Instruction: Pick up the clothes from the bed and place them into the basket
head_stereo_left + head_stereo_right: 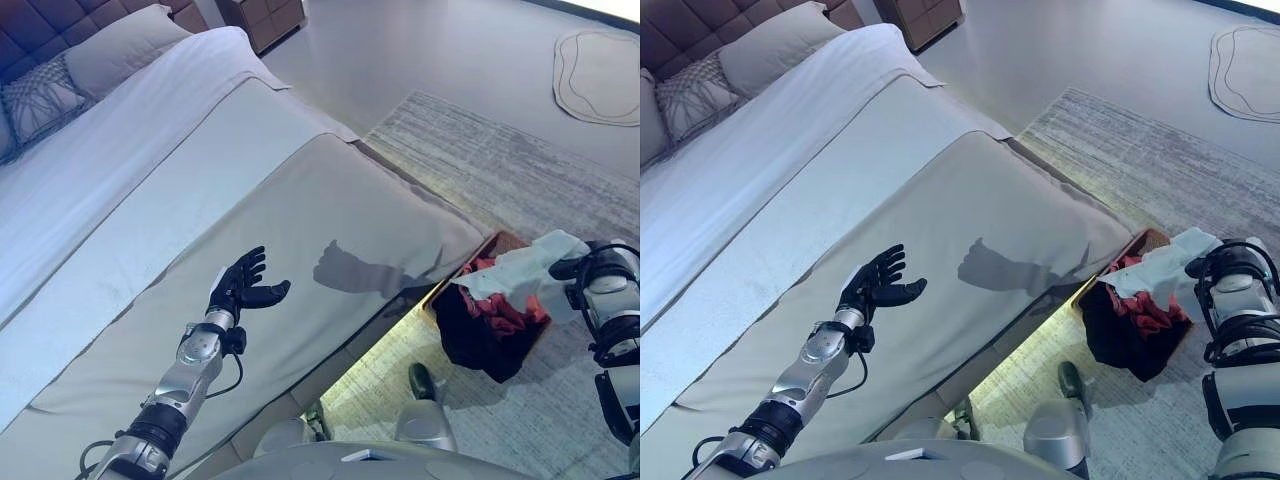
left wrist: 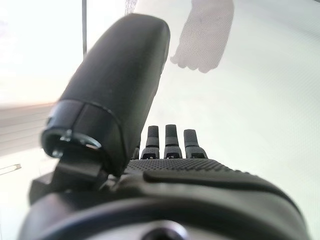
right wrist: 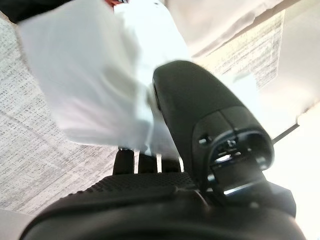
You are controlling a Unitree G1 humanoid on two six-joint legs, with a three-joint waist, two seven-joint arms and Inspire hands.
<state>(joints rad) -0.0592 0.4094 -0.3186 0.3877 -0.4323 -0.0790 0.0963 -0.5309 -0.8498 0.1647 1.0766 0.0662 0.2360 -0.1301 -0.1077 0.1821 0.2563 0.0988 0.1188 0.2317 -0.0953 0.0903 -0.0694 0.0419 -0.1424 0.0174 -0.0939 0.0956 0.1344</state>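
At the right edge of the frame, the right hand [image 1: 572,268] pinches a white garment [image 1: 520,268] between thumb and fingers, the cloth hanging directly above the basket [image 1: 496,243]. That basket sits on the patterned rug [image 1: 520,160] at lower right, just beside the foot corner of the bed [image 1: 330,200], and already holds red clothes [image 1: 505,312] and dark clothes [image 1: 470,340]. At lower left, the left hand [image 1: 240,285] hovers over the grey bedspread, fingers straight and spread, holding nothing. 3 pillows [image 1: 115,50] lie at the upper left of the frame.
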